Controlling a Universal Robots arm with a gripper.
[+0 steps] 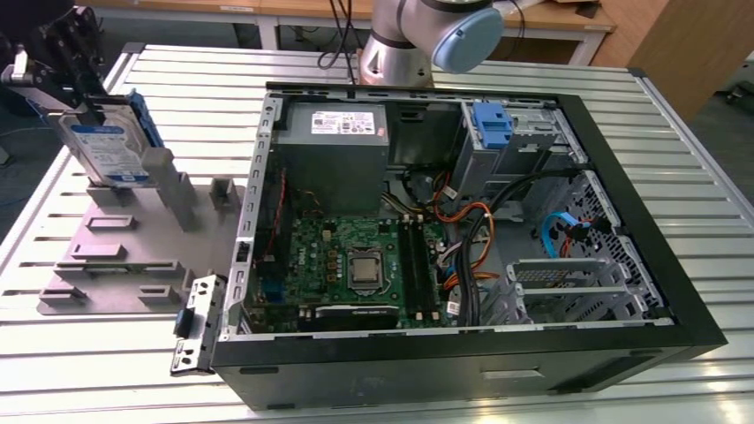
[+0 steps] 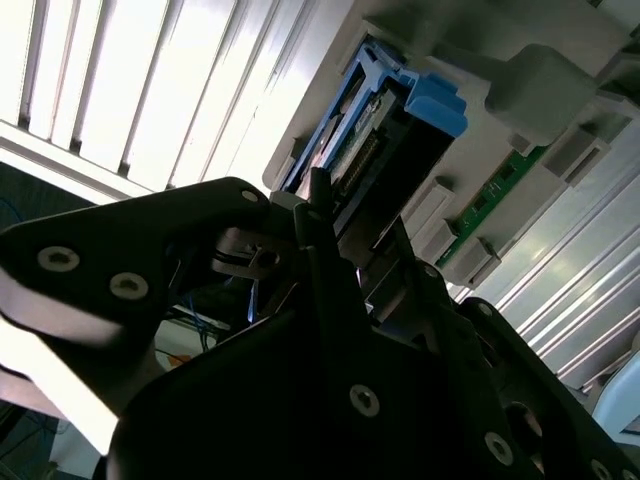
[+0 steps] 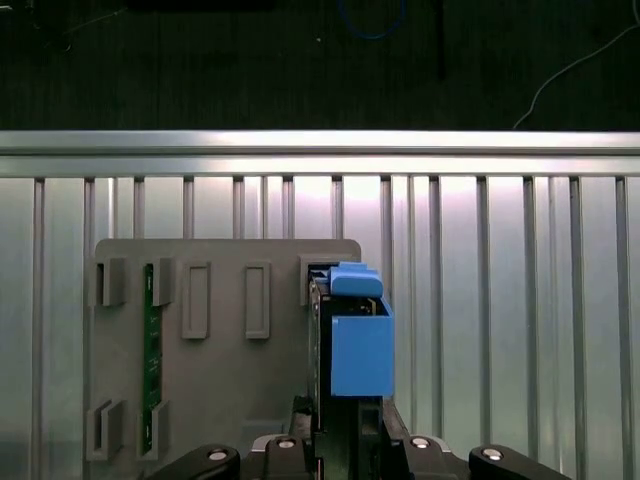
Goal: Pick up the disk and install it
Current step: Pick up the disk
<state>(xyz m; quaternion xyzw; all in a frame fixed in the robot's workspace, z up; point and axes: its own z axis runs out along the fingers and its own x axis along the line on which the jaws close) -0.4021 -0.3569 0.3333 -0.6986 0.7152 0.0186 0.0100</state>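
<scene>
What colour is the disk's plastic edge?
Blue plastic carrier frame, clearest in the first wrist view.

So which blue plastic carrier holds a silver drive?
The blue-framed silver disk upright on the grey stand, at the claw; the other carrier sits inside the black computer case.

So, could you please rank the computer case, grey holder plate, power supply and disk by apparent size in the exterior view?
1. computer case
2. grey holder plate
3. power supply
4. disk, standing upright
</scene>
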